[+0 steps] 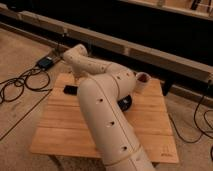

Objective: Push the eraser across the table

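The eraser [70, 90] lies flat near the left edge of the table [65, 134], left of the frame's centre. The gripper [79, 74] hangs just above and right of it in the picture, largely hidden behind the arm [107, 125]. I cannot tell whether it is open or closed, or whether it touches the eraser.
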`<state>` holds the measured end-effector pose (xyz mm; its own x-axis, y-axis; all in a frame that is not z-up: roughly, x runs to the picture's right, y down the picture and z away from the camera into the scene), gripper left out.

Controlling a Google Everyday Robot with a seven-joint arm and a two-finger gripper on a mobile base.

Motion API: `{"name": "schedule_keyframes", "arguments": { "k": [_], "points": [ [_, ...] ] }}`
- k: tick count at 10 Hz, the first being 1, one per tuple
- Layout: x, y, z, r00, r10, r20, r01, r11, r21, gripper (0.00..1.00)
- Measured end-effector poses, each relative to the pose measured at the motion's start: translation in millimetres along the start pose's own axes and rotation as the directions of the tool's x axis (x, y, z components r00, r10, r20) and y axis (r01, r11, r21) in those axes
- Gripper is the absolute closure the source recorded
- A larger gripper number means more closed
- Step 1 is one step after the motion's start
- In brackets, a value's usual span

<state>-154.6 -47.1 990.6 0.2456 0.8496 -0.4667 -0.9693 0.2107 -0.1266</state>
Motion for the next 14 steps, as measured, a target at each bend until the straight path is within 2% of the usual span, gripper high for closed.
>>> {"name": "schedule_keyframes", "arguments": {
  "k": [5,7,11,14],
  "points": [
    [-14.6,1.8,25.7,1.000,0.006,0.022,-0.007,0.999,0.034,0.35],
    [-15.8,3.5,34.8,1.000,0.005,0.018,-0.006,0.999,0.047,0.35],
    [-8.6,11.8,48.3,0.999,-0.033,-0.018,0.034,0.996,0.084,0.35],
    [0.1,16.6,48.2,0.997,-0.057,-0.044,0.061,0.993,0.104,0.35]
  ]
}}
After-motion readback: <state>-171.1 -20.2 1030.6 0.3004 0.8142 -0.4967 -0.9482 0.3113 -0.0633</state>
